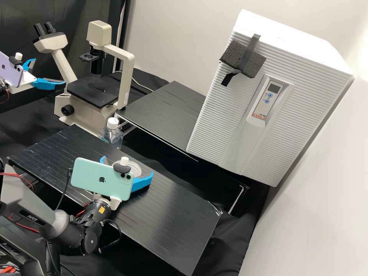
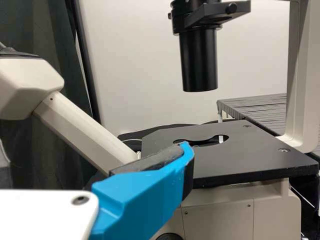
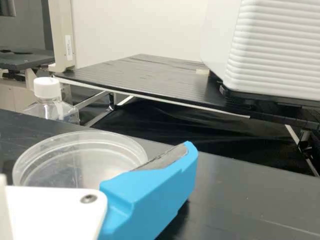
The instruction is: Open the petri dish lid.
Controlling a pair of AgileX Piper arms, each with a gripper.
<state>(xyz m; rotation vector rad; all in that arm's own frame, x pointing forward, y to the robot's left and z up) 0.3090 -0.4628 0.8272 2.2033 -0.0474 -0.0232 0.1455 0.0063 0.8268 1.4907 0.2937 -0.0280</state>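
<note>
Right gripper (image 1: 127, 166), closing, flanks the petri dish (image 3: 82, 157) on the bench (image 1: 176, 218). High view: bottle (image 1: 112, 133) at 11 o'clock from the dish; phone (image 1: 100, 179) at 8 partly hides its transparent, circular form.

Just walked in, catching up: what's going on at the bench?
The right gripper is at a clear petri dish on the black bench, its jaws apart on either side; whether they touch it, I can't tell. The left gripper is away by the microscope, jaws open, nothing between them.
</note>
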